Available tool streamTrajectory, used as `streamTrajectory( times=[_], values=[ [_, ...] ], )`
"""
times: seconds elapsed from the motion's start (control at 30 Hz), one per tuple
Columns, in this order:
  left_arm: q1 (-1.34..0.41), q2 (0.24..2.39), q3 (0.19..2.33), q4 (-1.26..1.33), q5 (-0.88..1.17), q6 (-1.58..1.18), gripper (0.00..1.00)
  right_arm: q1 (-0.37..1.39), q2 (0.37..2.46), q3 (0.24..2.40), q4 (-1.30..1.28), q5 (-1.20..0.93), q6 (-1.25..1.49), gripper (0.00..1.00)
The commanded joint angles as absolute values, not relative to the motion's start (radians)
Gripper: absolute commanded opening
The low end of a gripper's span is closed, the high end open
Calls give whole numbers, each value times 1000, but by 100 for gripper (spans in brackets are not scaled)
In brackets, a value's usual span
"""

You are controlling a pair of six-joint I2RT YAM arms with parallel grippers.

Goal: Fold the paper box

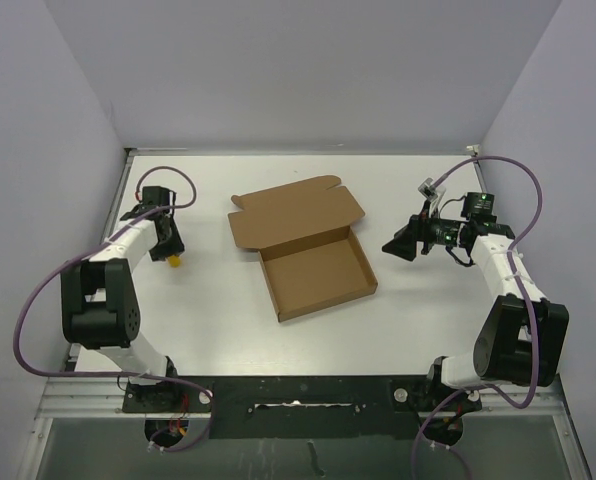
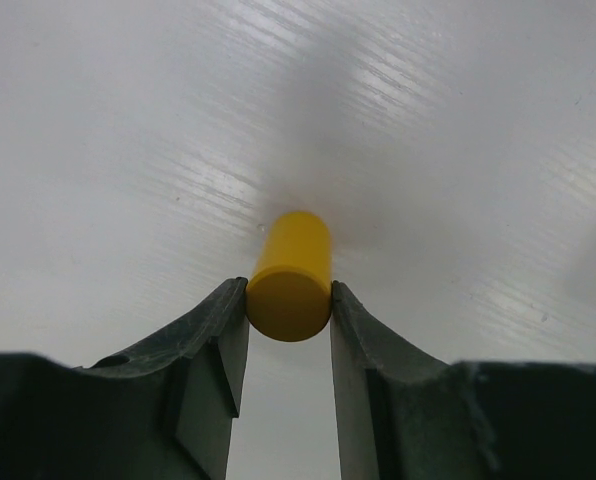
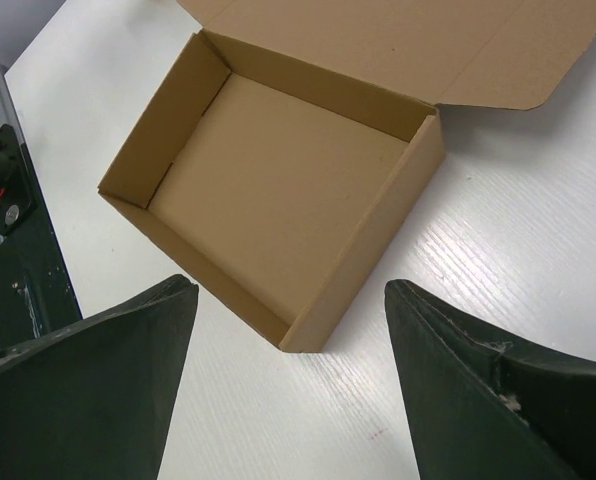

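You have one paper box point(image 1: 313, 270) to work with. It sits near the middle of the white surface point(image 1: 428, 330), between the two arms, turned at a slant to the surface's edges. Its tray is already formed, with four walls standing, and its single lid panel lies open and flat on the far side of the tray. You have one other loose thing: a small yellow cylinder point(image 1: 175, 262) well off to the left of the box. Your left end effector point(image 1: 170, 252) is down on that cylinder, while your right end effector point(image 1: 400, 245) hangs to the right of the box, apart from it and pointed toward it. The top view gives you the whole layout but only a yellow speck under the left fingers. The left wrist view shows what it cannot: both fingers point(image 2: 213, 340) press against the sides of the cylinder, so the left end effector is grasping it, with the cylinder standing upright on the surface. That view shows no box. The right wrist view shows the tray's bare cardboard floor and its near corner between two widely parted fingers point(image 3: 98, 390) that touch nothing, so the right end effector is released. It shows no cylinder.
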State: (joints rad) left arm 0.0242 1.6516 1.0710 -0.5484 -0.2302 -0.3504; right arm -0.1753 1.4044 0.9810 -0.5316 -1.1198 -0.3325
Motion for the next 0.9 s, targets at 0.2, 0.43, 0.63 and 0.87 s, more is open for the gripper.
streamTrajectory(
  times=[0.2,0.43,0.63,0.87],
  values=[
    [0,1330,918,-336,0,-208,0,-172,1410,979,-503,-1150,-337,77],
    [-51,1040,697,15,463,-192,0,-170,1372,962,-485,-1176,-356,77],
    [-95,1115,675,448,793,-503,0,-133,1303,919,-407,-1203,-383,77],
    [-310,1344,945,480,819,-536,0,131,1317,1104,-560,-1138,-670,77]
  ],
)
